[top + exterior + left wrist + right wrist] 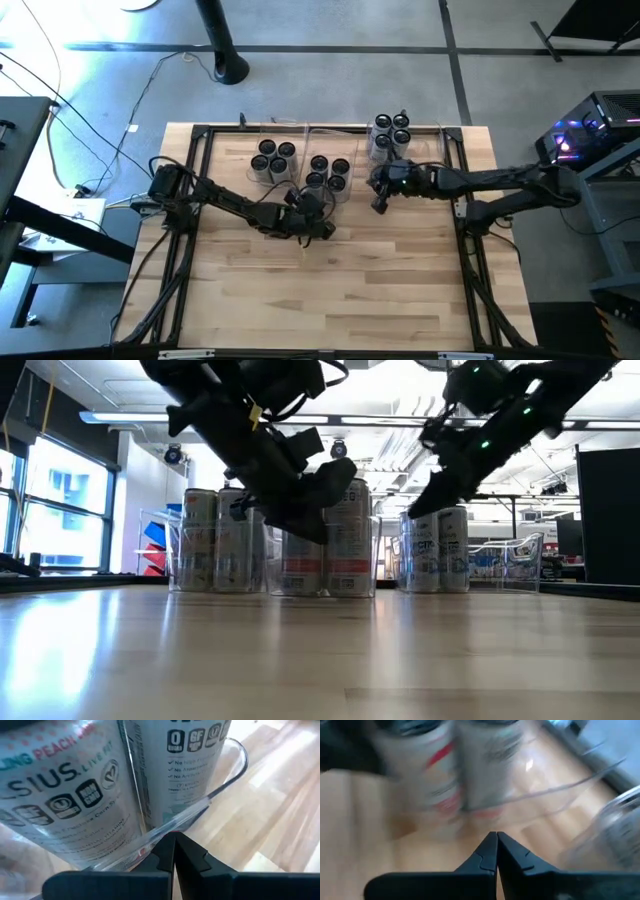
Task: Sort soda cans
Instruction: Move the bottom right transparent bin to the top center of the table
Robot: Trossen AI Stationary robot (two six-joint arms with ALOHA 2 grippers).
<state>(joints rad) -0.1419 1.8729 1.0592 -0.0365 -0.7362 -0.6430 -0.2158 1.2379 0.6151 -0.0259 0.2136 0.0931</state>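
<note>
Soda cans [327, 171] standing grouped in three clear bins [310, 130] at the worktop's [330, 290] far side; right wrist view blurring them. Left gripper [318, 228] and right gripper [379, 205] hovering just before the middle and right bins respectively, jaws pressed together, holding nothing.

The soda cans [329, 172] had dark round tops with silvery rims, and their sides were pale grey-white. Seen close, one can [60, 795] carried pink and teal lettering above black round badges with white marks, while its neighbour [190, 760] bore small dark print and black badges. From table height, the middle cans [325, 550] showed red bands low on their sides; those further along [437, 555] showed blue marks. The bins [227, 775] were clear. The table [330, 290] was light wood with darker streaks, framed in black. Both arms [235, 205] were black.
</note>
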